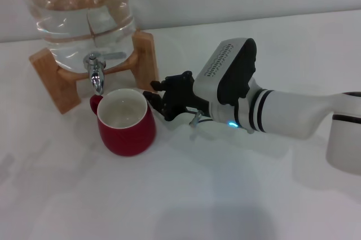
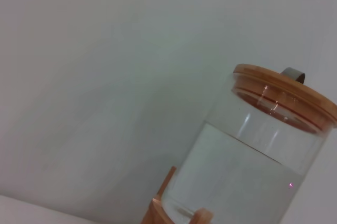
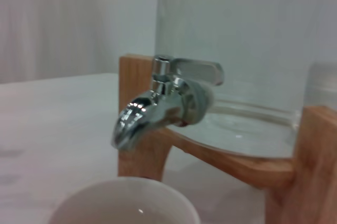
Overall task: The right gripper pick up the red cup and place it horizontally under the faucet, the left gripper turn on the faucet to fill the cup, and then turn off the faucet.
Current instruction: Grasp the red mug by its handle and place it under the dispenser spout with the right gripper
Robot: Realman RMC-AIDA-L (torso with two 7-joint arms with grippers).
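The red cup [image 1: 127,130] stands upright on the white table, its white inside empty, right below the spout of the chrome faucet [image 1: 96,73]. The faucet's flat lever lies level, and no water runs. My right gripper [image 1: 154,96] is partly open just to the right of the cup's rim, fingers fairly close together and at or just off the cup's side. In the right wrist view the faucet [image 3: 163,105] is close, with the cup's white rim [image 3: 124,205] beneath it. My left gripper is out of view.
The clear water jar [image 1: 84,8] rests on a wooden stand [image 1: 56,84] at the back left. The left wrist view shows the jar [image 2: 253,166] with its wooden lid [image 2: 284,89] from the side. My right arm [image 1: 282,110] stretches across the table's right half.
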